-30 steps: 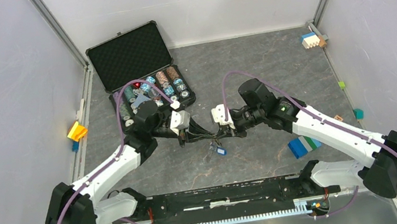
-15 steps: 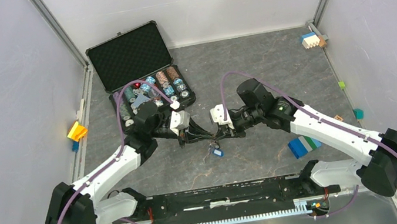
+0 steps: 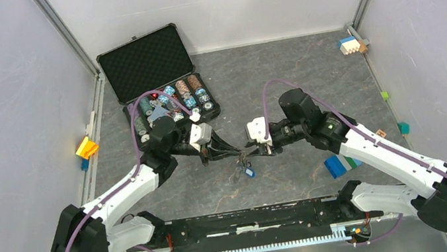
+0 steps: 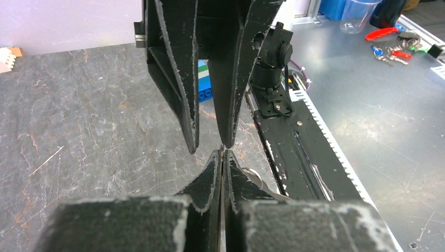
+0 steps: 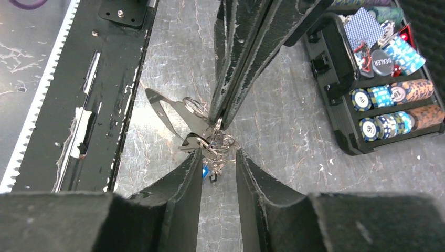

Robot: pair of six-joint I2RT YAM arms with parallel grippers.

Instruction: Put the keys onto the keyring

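Observation:
My left gripper (image 3: 237,153) is shut on the keyring (image 5: 219,143), a small tangle of wire rings held above the table's middle. From the ring hang the keys (image 5: 176,114), a silver blade to the left and a blue tag (image 5: 205,171) below; in the top view the keys (image 3: 246,171) dangle just under both grippers. Facing the left one tip to tip, my right gripper (image 5: 219,153) is open, its fingers either side of the ring cluster. In the left wrist view my own gripper (image 4: 221,154) is pressed together, a bit of the keyring (image 4: 254,176) showing beside it.
An open black case (image 3: 146,62) with poker chips (image 5: 392,106) lies behind the left arm. A blue-green block (image 3: 341,164) sits near the right arm, a yellow piece (image 3: 86,147) by the left wall, a white block (image 3: 350,45) at the back right.
My right gripper has opened and let go of the bunch, and its arm has drawn back a little to the right. The keys now hang from the left gripper alone.

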